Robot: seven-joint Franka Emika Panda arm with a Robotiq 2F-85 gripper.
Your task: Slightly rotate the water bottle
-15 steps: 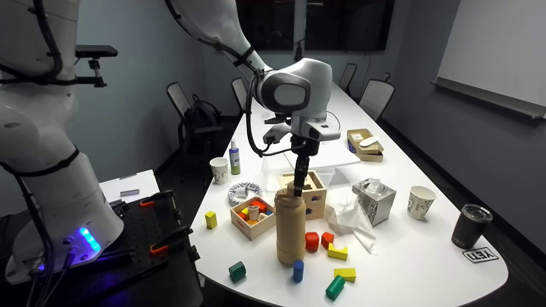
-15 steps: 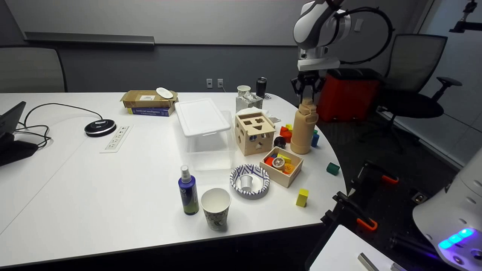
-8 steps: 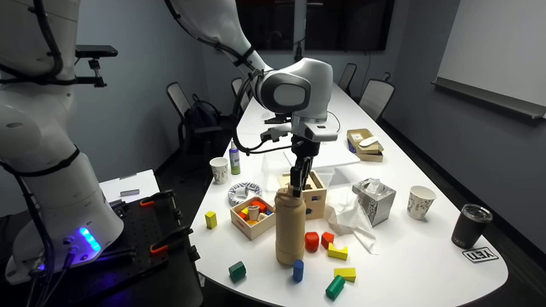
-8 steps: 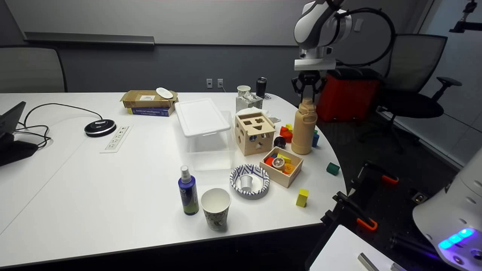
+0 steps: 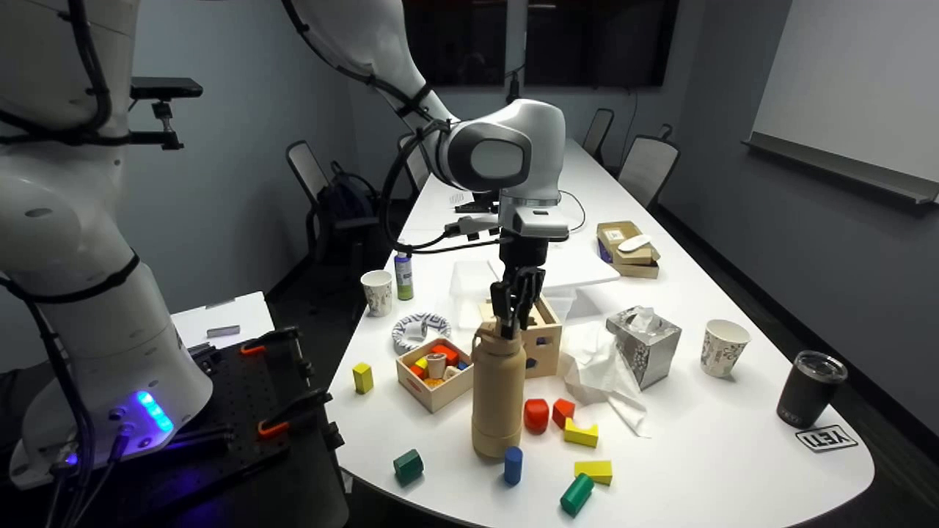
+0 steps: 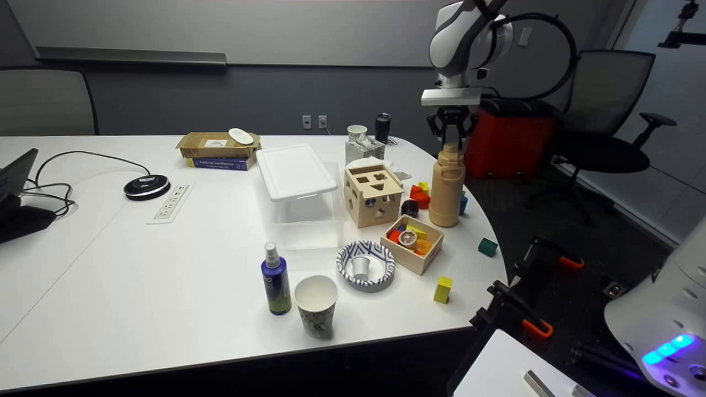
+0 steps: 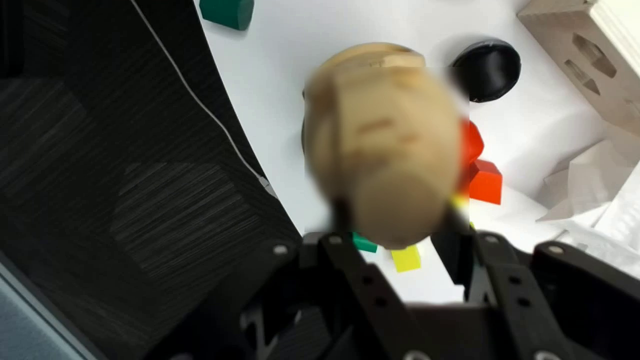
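In an exterior view, the tall tan-brown cylindrical water bottle stands upright close to the rounded right edge of the long white bench. The black two-fingered tool points down over it, clamped on the narrower tan cap. A pale wooden tray of coloured pieces lies between the bottle and the near edge, where a blue-and-green spray bottle and a patterned white paper cup stand side by side. In an exterior view, the bottle stands near the rounded near edge, left of its middle, with a small blue cylindrical block just beside the bottle's base. A dark green block lies by the near left corner, and a black lidded tumbler stands by the right edge. In the wrist view, blurred in the middle, the tool's black fingers flank the cap; the bench edge runs diagonally to the left of the bottle, while a round black object and a red block rest away from that edge.
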